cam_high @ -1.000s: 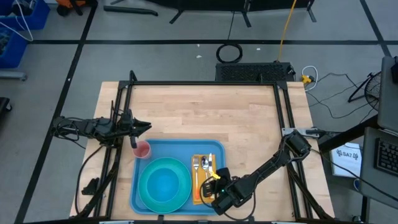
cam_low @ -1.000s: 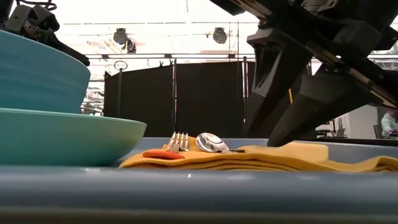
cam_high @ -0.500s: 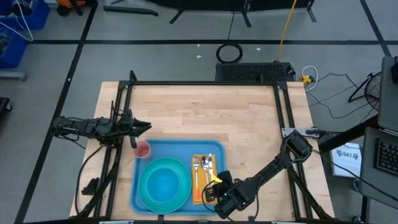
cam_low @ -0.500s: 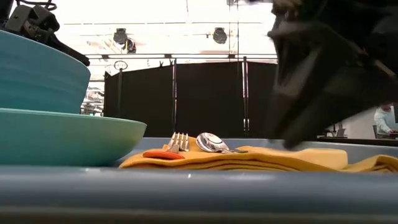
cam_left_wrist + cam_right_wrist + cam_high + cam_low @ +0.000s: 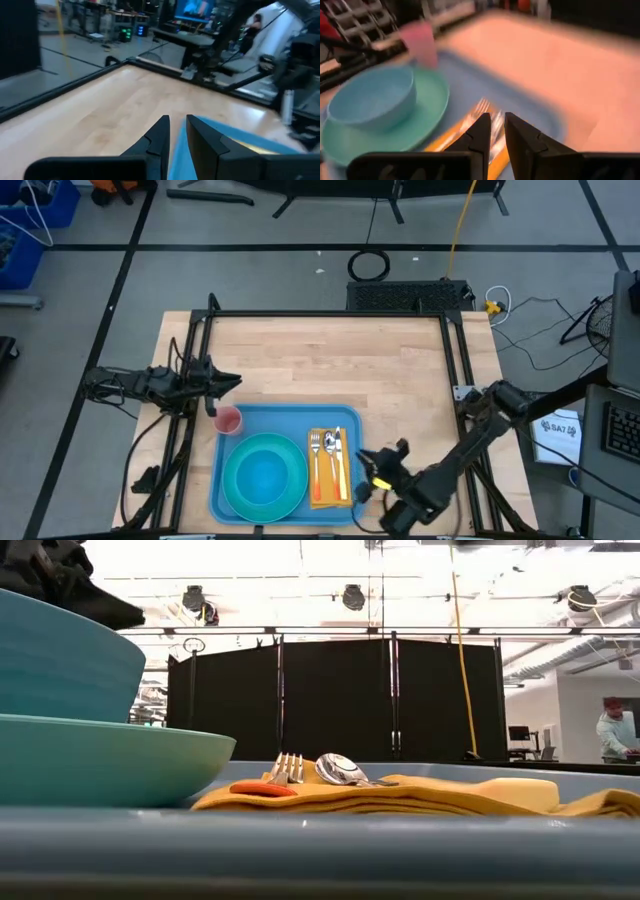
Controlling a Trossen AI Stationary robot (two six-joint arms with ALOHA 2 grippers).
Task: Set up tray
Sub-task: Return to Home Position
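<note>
The light-blue tray [image 5: 290,420] lies at the table's near edge. On it a teal plate [image 5: 265,477] carries a blue bowl [image 5: 60,650], and a pink cup [image 5: 229,420] stands at its far left corner. A yellow napkin [image 5: 330,480] on the tray's right part bears a fork [image 5: 287,768] and a spoon [image 5: 340,768]. My right gripper [image 5: 368,465] hangs in the air over the tray's right rim, beside the napkin. Its fingers [image 5: 485,130] are shut to a thin slit, with nothing between them. My left gripper [image 5: 237,383] waits at the table's left edge, level, also shut to a slit [image 5: 175,122].
Bare wooden table top [image 5: 330,360] stretches from the tray to the far edge. A black frame rail [image 5: 330,313] runs round the table. A person [image 5: 615,730] stands far off in the room at the right.
My right gripper has lifted off the napkin and drawn back toward the table's right edge, rolling its wrist as it went. It has left the low view entirely. Napkin, fork and spoon lie where they were.
</note>
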